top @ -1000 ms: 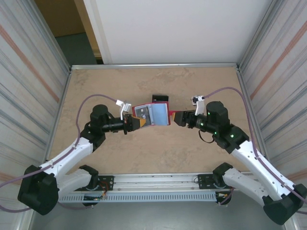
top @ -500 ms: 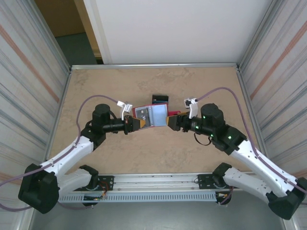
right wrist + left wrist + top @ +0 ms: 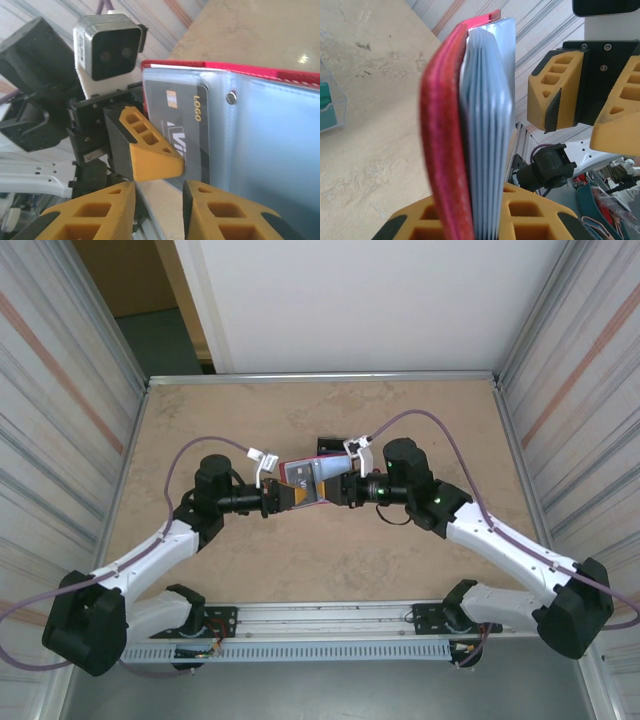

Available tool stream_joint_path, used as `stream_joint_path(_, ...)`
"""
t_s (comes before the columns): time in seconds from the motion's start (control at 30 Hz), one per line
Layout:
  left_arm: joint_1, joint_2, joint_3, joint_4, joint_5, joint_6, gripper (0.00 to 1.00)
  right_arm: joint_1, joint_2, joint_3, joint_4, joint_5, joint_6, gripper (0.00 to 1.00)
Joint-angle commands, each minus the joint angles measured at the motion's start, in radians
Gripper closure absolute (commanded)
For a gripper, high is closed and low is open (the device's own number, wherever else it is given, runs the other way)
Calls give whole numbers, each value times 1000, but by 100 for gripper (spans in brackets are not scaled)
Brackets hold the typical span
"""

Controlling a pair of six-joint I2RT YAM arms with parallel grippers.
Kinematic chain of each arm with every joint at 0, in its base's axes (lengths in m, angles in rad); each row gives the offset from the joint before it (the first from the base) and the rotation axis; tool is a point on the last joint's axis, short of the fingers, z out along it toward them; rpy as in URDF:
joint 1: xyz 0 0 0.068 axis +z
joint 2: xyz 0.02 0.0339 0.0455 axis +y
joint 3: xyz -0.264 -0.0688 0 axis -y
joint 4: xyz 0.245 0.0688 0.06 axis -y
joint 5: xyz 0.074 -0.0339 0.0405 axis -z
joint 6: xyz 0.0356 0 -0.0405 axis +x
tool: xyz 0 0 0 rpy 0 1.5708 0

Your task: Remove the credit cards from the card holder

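The right pincer (image 3: 346, 489), apart and wider a moment ago, is narrowing at the dark credit card (image 3: 182, 131) in the card holder (image 3: 312, 478); whether it is pinching yet, I cannot tell. The left pincer (image 3: 282, 498) is clamping the holder above the surface (image 3: 300, 570), so extraction seems to be beginning.

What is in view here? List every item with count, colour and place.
card holder: one, red with pale clear sleeves, held open above mid-table
credit card: one seen, dark, in a sleeve of the holder
clear case: one, teal contents, on the table beyond the holder
table: one, tan, walled on three sides
left tool: one, yellow, shut on the holder's left end
right tool: one, yellow, jaws apart, over the holder's middle
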Motion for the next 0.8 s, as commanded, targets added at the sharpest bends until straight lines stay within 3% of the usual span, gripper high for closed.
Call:
stream_joint_path(0.0,4,2,12,73,54,-20,100,-34,20,-19,114,-99,44,73)
stream_joint_path(0.77,-6,13,22,150,98,-79,97,-88,90,-64,200,-205,61,80)
